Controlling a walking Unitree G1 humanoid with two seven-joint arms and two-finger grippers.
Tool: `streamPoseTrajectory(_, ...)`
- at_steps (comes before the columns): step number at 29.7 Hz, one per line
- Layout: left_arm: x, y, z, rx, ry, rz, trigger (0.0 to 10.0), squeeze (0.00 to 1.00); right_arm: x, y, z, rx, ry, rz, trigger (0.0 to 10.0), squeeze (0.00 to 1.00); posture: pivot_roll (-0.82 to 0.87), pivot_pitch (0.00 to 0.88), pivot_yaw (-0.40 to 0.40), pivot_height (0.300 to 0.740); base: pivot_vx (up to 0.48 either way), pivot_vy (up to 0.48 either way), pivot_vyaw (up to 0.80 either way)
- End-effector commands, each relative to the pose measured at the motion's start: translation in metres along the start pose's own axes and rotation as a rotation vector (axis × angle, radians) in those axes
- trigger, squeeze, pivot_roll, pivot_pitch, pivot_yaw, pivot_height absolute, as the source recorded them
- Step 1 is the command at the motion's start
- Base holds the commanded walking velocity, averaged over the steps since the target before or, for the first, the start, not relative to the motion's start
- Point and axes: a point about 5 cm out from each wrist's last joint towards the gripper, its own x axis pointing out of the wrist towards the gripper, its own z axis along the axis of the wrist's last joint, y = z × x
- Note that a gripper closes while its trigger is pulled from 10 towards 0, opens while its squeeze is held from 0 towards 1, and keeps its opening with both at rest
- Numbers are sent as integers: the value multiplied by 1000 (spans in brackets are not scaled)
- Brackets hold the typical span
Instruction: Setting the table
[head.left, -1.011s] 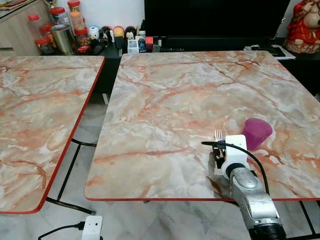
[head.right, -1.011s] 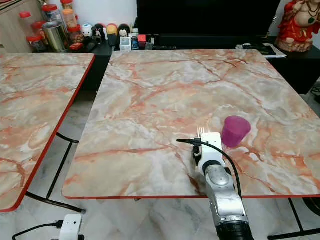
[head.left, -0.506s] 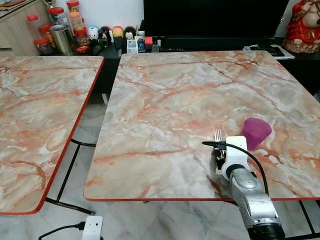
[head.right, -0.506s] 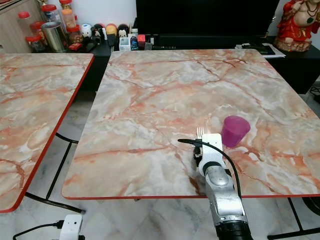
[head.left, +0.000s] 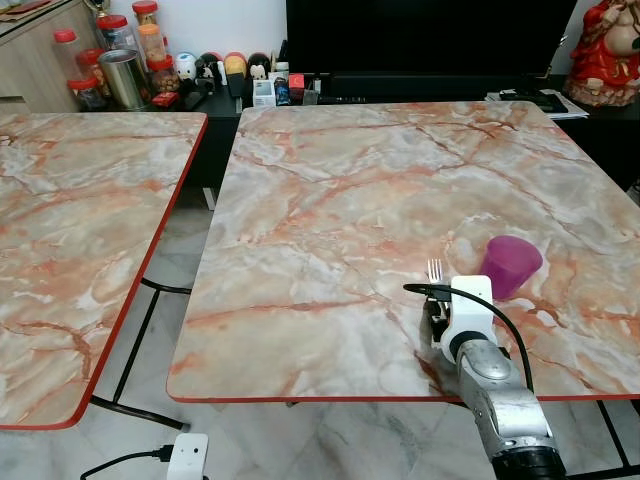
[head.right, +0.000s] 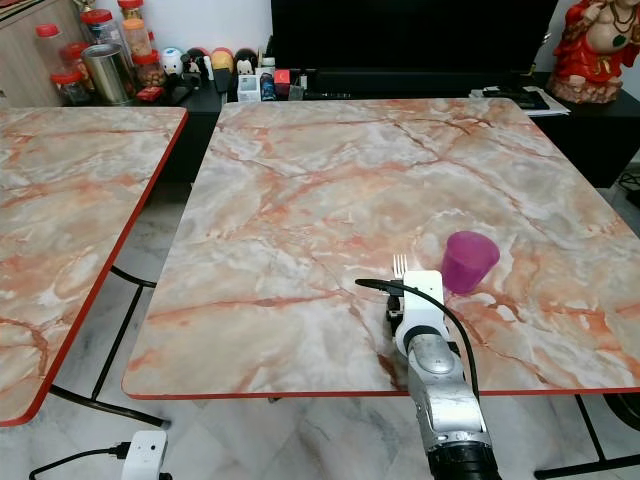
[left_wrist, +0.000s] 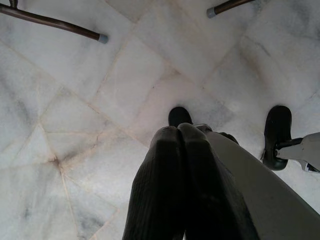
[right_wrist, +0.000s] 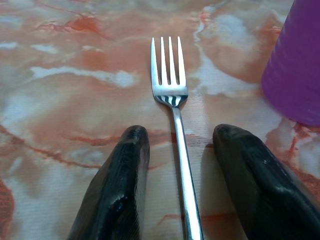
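From my head camera I count two marble-patterned tables with red edges: one table (head.left: 380, 200) straight ahead and a second table (head.left: 70, 230) to my left, with a strip of floor between them. On the nearer one there is one fork (head.left: 435, 270) and one purple cup (head.left: 512, 266), the cup just beside the fork on its right, both near the table's front edge. My right gripper (head.left: 437, 312) rests low over the fork's handle, tines pointing away from me. Behind the tables stand several red-lidded jars (head.left: 110, 45) and one red figurine (head.left: 610, 50); I can read no writing on any of them.

My left wrist camera looks down at a pale tiled floor (left_wrist: 75, 115); my left gripper (left_wrist: 178, 131) hangs idle with its two fingers pressed together, holding nothing.

My right wrist camera shows the fork (right_wrist: 172, 95) lying flat on the marble between my two spread fingers (right_wrist: 120, 175), which do not touch it. It has four tines. The purple cup (right_wrist: 297, 70) stands close by.
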Motion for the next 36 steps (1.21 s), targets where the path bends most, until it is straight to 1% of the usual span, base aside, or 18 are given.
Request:
streamPoseTrajectory(1,-1,0,-5,-1,23,-8,10000,0,0,2,-10,6,45,2,2471,0,-108,58,6,740,0,0,0)
streamPoseTrajectory(2,-1,0,-5,-1,24,-9,10000,0,1,2,-10,5,47,-1,1294,0,-108,58,6,740,0,0,0)
streamPoseTrajectory(3,-1,0,-5,-1,25,-10,10000,0,1,1,-10,5,48,-3,1294,0,-108,58,6,740,0,0,0)
streamPoseTrajectory(4,-1,0,-5,-2,25,-11,10000,0,1,1,-10,5,48,-3,0,0,-108,58,6,740,0,0,0)
streamPoseTrajectory(20,-1,-3,-6,-7,31,-28,10000,0,1,3,-9,3,50,5,0,0,-103,57,2,740,0,0,0)
streamPoseTrajectory(35,-1,0,-8,-4,35,-24,10000,0,1,12,-7,-15,39,49,0,0,-101,52,0,740,0,0,0)
streamPoseTrajectory(36,-1,0,-8,-4,35,-24,10000,0,1,13,-4,-11,14,52,0,0,-102,38,2,740,0,0,0)
